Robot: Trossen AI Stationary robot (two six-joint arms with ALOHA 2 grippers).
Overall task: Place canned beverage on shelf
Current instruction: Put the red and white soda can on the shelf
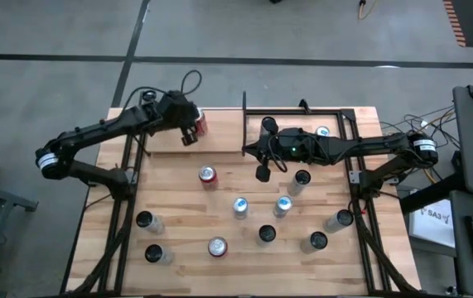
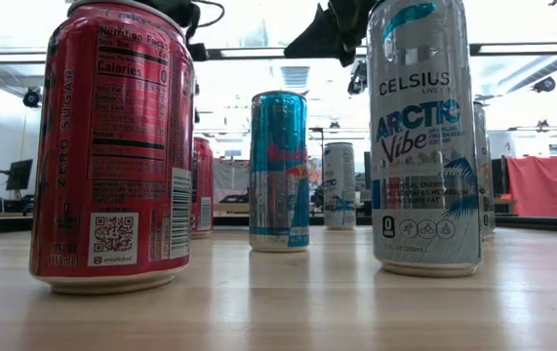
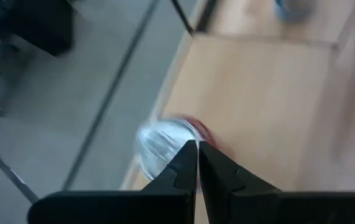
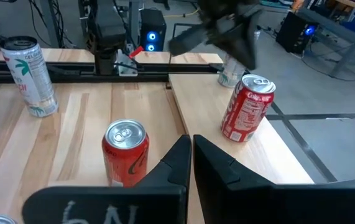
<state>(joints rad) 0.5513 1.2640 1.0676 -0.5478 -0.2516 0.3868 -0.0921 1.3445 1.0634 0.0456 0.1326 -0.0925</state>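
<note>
On shelf (image 1: 170,136): red can (image 1: 200,124).

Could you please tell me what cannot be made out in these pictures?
- Left wrist view: red can blurred; left gripper hides its side.
- Low view: shelf hidden behind big red can and Celsius can.
- High view: can labels too small; right gripper covers the table beneath.
</note>
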